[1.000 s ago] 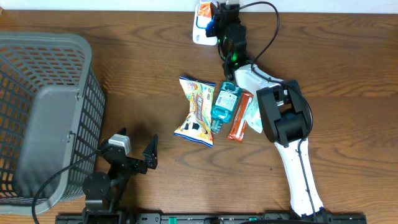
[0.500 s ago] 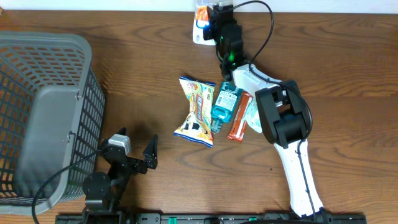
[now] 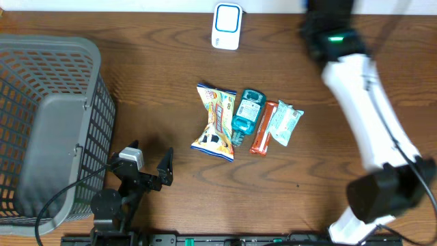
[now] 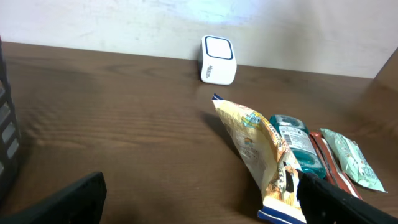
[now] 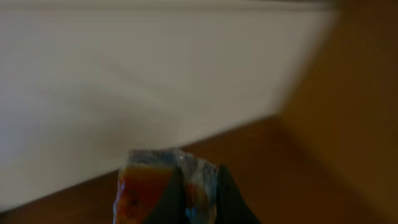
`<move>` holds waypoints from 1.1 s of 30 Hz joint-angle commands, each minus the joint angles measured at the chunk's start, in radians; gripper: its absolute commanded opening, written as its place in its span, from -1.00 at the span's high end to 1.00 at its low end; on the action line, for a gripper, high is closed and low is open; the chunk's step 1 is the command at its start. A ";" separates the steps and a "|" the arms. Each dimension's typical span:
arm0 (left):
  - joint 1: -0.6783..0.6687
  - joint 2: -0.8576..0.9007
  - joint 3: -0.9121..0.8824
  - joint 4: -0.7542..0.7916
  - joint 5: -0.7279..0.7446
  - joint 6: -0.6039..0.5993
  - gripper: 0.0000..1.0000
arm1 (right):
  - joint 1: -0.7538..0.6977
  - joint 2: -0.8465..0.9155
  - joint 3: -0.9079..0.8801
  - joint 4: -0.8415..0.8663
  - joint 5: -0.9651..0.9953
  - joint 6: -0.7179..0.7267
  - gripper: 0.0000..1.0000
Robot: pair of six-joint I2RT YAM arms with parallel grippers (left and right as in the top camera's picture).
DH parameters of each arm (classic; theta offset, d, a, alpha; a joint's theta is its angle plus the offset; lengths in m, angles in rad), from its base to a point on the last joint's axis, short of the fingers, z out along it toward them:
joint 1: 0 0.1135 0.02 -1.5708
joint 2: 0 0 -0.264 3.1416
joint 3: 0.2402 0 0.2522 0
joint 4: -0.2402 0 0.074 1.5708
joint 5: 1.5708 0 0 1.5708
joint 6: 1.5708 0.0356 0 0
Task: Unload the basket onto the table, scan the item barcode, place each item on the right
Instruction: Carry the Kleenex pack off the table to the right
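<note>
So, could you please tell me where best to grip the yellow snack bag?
I'd pinch the yellow snack bag at its narrow waist, coming from above with jaws across its width; both ends flare wide, and the teal pack crowds its right edge.

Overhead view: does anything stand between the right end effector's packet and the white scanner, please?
Nothing visible does: bare table separates the scanner from the right arm, whose end effector grips the packet; other packets lie nearer the front.
</note>
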 commanded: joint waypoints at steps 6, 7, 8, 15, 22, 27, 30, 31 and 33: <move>0.003 -0.001 -0.018 -0.023 0.003 -0.006 -0.96 | -0.410 0.113 -0.045 -0.232 0.107 0.127 0.97; 0.003 -0.001 -0.018 -0.023 0.003 -0.006 -0.96 | -0.452 0.137 -0.048 -0.233 0.089 0.127 0.97; 0.003 -0.001 -0.018 -0.023 0.003 -0.006 -0.96 | -0.489 0.160 -0.048 -0.239 0.078 0.127 0.97; 0.003 -0.001 -0.018 -0.023 0.003 -0.006 -0.96 | -0.699 0.310 -0.048 -0.261 0.048 0.128 0.98; 0.003 -0.001 -0.018 -0.023 0.003 -0.006 -0.96 | -0.852 0.380 -0.048 -0.257 -0.224 0.128 0.97; 0.003 -0.001 -0.018 -0.023 0.003 -0.006 -0.96 | -0.919 0.376 -0.038 -0.244 -0.265 0.127 0.38; 0.003 -0.001 -0.018 -0.023 0.003 -0.006 -0.96 | -0.938 0.351 -0.037 -0.263 -0.382 0.128 -0.13; 0.003 -0.001 -0.018 -0.023 0.003 -0.006 -0.95 | -0.943 0.341 -0.037 -0.266 -0.437 0.128 -0.33; 0.003 -0.001 -0.018 -0.023 0.003 -0.006 -0.96 | -0.946 0.309 -0.037 -0.269 -0.576 0.128 -0.94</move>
